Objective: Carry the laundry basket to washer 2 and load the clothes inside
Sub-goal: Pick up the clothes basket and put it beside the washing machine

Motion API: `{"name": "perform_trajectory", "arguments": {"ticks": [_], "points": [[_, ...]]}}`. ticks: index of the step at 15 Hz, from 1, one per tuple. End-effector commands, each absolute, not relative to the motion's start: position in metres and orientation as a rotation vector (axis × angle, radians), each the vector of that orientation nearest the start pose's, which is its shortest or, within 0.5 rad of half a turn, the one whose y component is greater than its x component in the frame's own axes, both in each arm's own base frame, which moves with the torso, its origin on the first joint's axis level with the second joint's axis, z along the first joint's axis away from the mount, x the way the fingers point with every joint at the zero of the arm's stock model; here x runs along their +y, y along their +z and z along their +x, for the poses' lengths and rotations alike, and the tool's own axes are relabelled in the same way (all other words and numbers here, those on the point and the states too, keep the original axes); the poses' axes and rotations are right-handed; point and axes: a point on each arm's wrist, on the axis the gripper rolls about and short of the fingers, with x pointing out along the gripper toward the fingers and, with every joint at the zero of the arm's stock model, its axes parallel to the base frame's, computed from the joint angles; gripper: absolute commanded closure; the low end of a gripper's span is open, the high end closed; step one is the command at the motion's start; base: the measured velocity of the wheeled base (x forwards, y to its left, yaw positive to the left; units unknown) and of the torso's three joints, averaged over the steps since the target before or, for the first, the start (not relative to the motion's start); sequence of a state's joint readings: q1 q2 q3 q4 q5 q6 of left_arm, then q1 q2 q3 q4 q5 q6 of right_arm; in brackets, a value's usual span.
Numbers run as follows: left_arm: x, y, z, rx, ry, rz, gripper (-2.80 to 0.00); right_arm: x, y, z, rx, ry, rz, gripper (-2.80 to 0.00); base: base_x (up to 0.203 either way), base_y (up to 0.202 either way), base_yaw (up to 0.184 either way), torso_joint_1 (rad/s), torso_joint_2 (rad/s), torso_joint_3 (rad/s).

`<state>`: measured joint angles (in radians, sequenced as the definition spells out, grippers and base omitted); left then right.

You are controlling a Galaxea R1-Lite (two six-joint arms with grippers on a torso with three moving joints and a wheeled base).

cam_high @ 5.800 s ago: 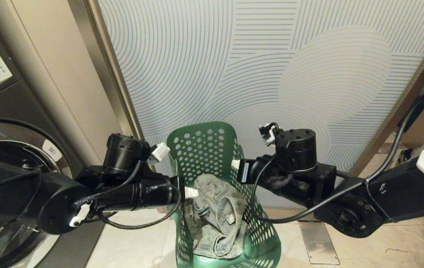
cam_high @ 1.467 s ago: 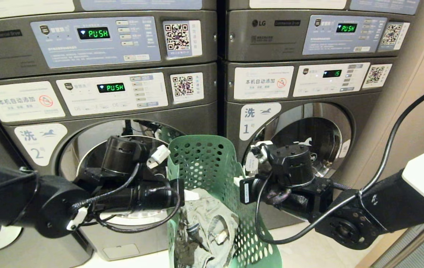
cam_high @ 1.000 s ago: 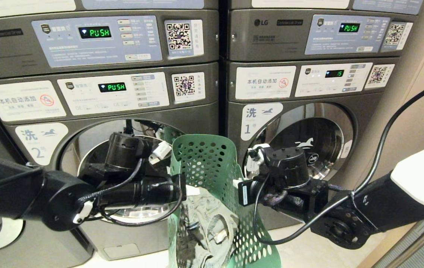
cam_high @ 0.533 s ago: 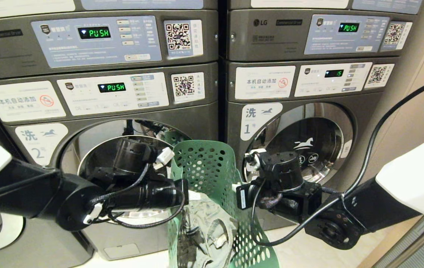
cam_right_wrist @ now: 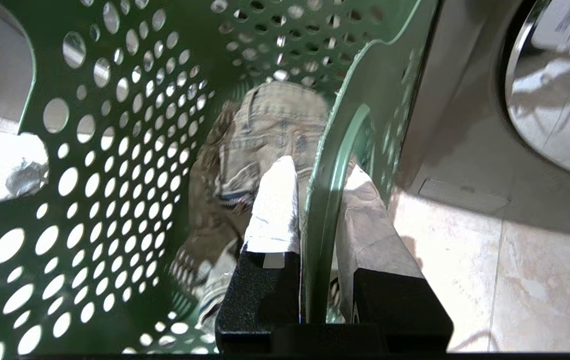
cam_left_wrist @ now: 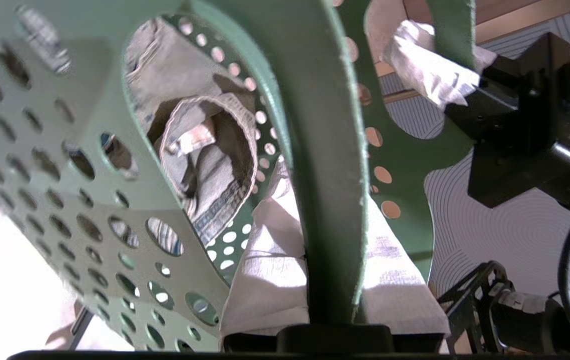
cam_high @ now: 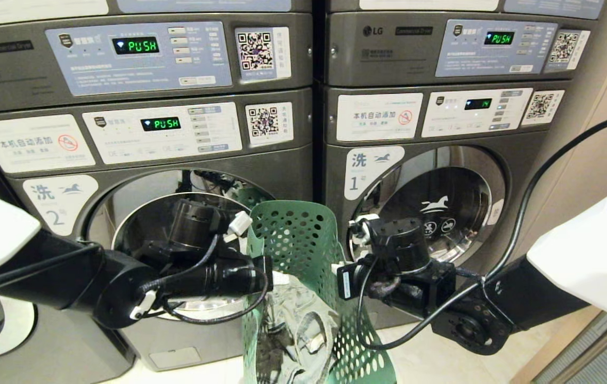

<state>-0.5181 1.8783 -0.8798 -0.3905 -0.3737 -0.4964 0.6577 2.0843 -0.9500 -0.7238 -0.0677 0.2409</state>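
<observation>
The green laundry basket [cam_high: 295, 234] hangs tilted between my arms, in front of the gap between two washers. My left gripper [cam_high: 276, 277] is shut on one loop handle [cam_left_wrist: 327, 150]. My right gripper [cam_high: 335, 266] is shut on the other handle [cam_right_wrist: 332, 165]. In the wrist views, the left gripper [cam_left_wrist: 332, 250] and the right gripper [cam_right_wrist: 317, 175] each have taped fingers on both sides of the green band. The clothes [cam_high: 295, 330], a pale crumpled garment [cam_right_wrist: 264, 125], lie inside the basket. Washer 2 [cam_high: 61, 200] stands at the left, its chrome-ringed round port partly hidden behind my left arm.
Washer 1 [cam_high: 372, 165] stands at the right with its round port behind my right wrist. Dryers with lit PUSH panels [cam_high: 135, 45] are stacked above. A beige wall [cam_high: 601, 138] closes the right side. Pale floor tiles [cam_high: 442, 357] show below.
Several seconds ago the view faced a patterned wall; the camera has since turned to the washers. Over the last second both arms and the basket have sunk slightly and reached a little forward.
</observation>
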Motion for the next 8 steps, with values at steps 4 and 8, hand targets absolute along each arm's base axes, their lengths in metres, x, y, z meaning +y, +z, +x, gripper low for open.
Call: {"name": "perform_trajectory", "arguments": {"ticks": [4,8], "points": [[-0.1721,0.1179,0.2849,0.84,-0.685,-0.403,0.0,0.2322,0.0907,0.3038,0.465,0.526,0.081,0.0,-0.183,0.0,0.002,0.005,0.0,0.004],[-0.1725,0.1182,0.2856,0.838,-0.686,-0.405,0.0,0.2319,0.09,0.3034,0.468,0.525,0.08,0.0,-0.192,0.0,0.0,-0.001,0.01,0.004]]}}
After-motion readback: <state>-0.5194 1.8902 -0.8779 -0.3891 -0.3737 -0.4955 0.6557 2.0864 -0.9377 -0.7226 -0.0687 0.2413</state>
